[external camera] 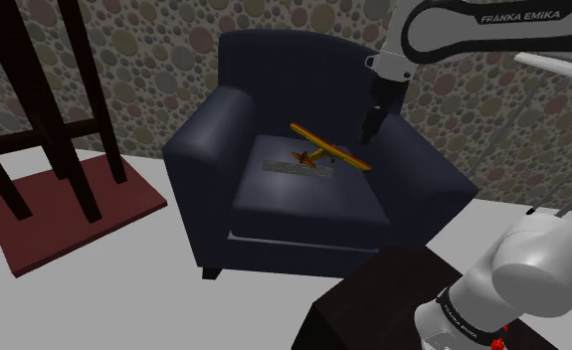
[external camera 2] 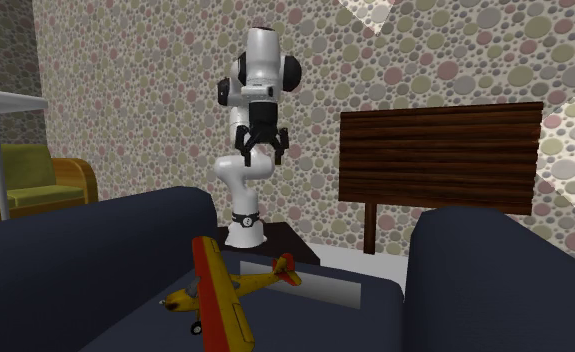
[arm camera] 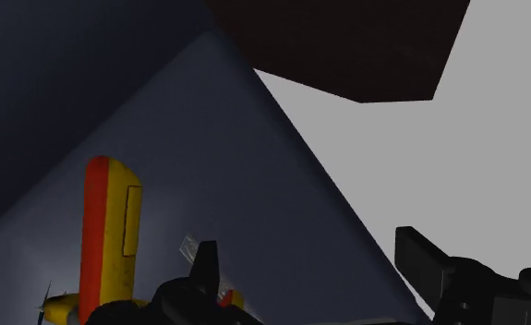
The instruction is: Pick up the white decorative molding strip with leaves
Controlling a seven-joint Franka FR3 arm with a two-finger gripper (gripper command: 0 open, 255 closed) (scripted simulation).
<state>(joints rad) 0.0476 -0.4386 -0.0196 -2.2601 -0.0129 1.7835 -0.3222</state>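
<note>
**Item:** flat pale-grey molding strip (external camera: 291, 169), leaf relief not discernible. It lies on the seat of a dark navy armchair (external camera: 214, 129), below the gripper and partly under a yellow-and-red toy aeroplane (external camera: 328, 149).

**Gripper** (external camera: 371, 124): black, fingers wide apart, empty, hovering above the seat.

**Hazards:** the aeroplane overlaps the strip, so a descent may strike or clasp the toy instead. The strip lies flat, so the fingers may slide off.

Toy plane (external camera: 328, 151) partly over molding strip (external camera: 295, 169), on armchair seat (external camera: 303, 204)

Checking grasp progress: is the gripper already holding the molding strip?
No, the open gripper hangs above the armchair, while the strip lies on its seat cushion.
</note>
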